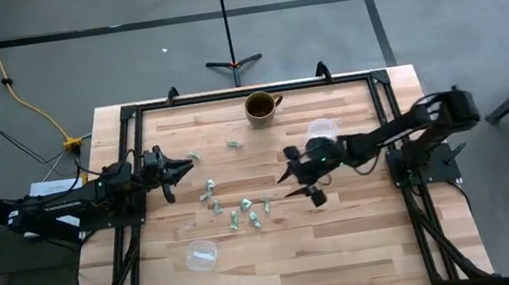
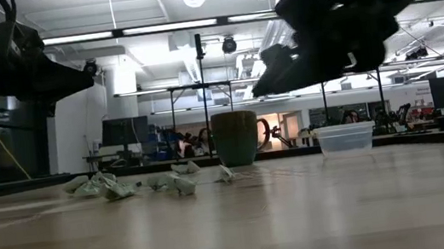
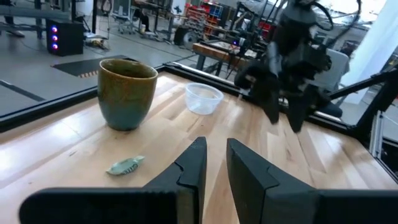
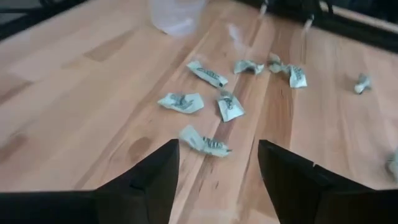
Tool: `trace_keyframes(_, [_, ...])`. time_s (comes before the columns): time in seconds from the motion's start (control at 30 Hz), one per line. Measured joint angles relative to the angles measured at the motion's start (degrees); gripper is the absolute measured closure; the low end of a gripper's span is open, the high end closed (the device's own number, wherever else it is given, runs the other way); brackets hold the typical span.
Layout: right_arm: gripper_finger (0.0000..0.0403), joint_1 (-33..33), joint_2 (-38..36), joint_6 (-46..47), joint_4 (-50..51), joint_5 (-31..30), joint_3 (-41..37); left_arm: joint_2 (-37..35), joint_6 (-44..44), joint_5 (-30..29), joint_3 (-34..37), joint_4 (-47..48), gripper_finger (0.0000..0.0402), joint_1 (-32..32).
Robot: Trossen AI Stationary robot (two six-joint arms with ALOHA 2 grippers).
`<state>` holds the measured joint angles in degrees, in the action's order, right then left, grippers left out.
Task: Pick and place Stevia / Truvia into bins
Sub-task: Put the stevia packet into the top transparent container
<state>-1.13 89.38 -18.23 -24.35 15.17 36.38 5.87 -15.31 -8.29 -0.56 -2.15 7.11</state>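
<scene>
High view: sweetener packets (image 1: 234, 209) scattered mid-table, a few strays far-left near the mug (image 1: 261, 107); one cup (image 1: 201, 256) near-left, the other cup (image 1: 322, 131) far-right; right gripper (image 1: 298, 178) hangs just right of the pile, fingers spread; left gripper (image 1: 181, 172) at the left edge of the scatter.

Low view: packets (image 2: 127, 186) look crumpled, edges lifted off the wood; cups (image 2: 345, 138) stand upright.

Left wrist view: left fingers (image 3: 191, 167) nearly together, nothing between them; one packet (image 3: 125, 165) lies just ahead.

Right wrist view: right fingers (image 4: 155, 171) wide apart, empty; nearest packet (image 4: 205, 142) sits between them.

Judgement: paper is light, soft, thin; pinch a raised crease, not the flat face.
</scene>
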Motion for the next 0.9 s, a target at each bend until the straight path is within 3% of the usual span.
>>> trace_keyframes(0.3, [0.0234, 4.2, 10.4, -3.7, 5.4, -0.7, 10.6, 0.0, 0.0, 0.2, 0.0, 0.1, 0.0302, 0.0])
trace_keyframes(0.53, [0.0246, 6.4, 14.9, -9.3, 6.7, -0.9, 14.2, 0.0, -0.2, 0.3, 0.0, 0.1, 0.0302, 0.0])
trace_keyframes(0.9, [0.0204, 6.8, 22.1, -15.4, 5.9, -9.4, 18.0, 0.0, -0.1, 0.3, 0.0, 0.1, 0.0302, 0.0])
